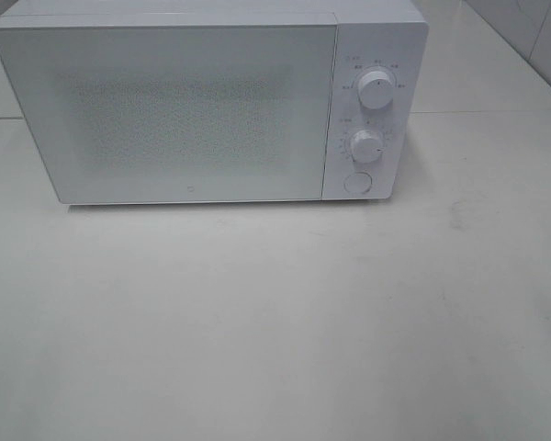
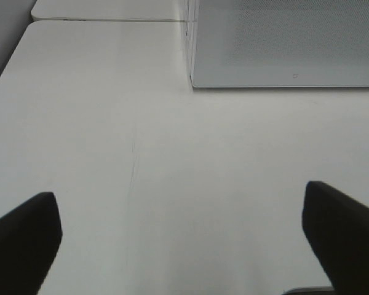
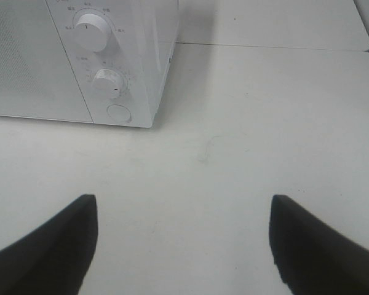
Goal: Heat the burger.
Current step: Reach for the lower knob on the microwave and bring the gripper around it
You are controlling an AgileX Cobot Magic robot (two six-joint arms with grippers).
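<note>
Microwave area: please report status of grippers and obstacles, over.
Left gripper open, empty. Right gripper open, empty. Burger not in view. Microwave door shut.

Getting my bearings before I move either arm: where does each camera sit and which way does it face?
Exterior high: mounted high in front, looking down at the closed microwave on the white table; no arm shows.
Left wrist: above the table, facing the microwave's door; open left gripper shows.
Right wrist: above the table, facing the knobs; open right gripper shows.
Shared: all three see the microwave.
</note>
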